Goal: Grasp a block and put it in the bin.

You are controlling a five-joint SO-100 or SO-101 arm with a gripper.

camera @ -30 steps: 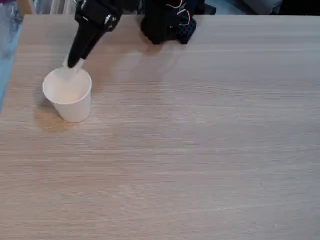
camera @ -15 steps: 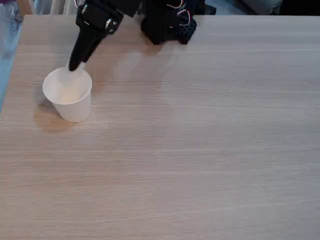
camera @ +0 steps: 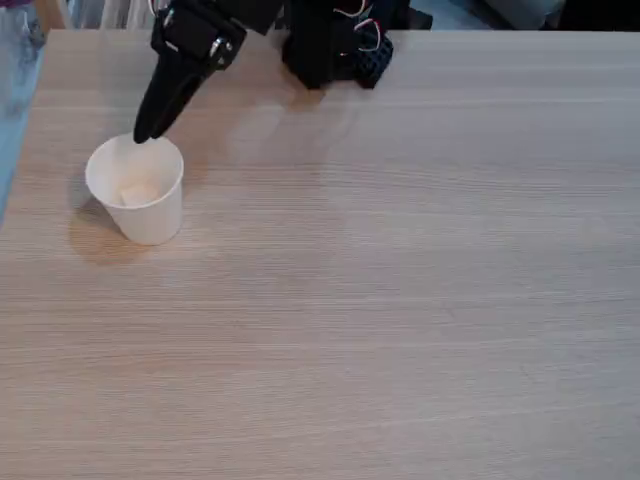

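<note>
The bin, a white paper cup point(camera: 152, 222), stands upright at the left of the table in the fixed view. Inside it, on the bottom, lies a small pale shape that looks like the block point(camera: 138, 191). My black gripper point(camera: 143, 133) slants down from the upper left, and its tips hang just over the cup's far rim. Nothing shows between the fingers, which stand only slightly apart.
The arm's black base point(camera: 325, 45), with its wires, sits at the table's far edge. The light wooden table point(camera: 400, 300) stretches wide to the right and front of the cup. Its left edge runs close beside the cup.
The small white piece seen at the gripper's tip in the earlier frames is gone from there, and a pale shape now lies in the cup. The gripper has opened wider.
</note>
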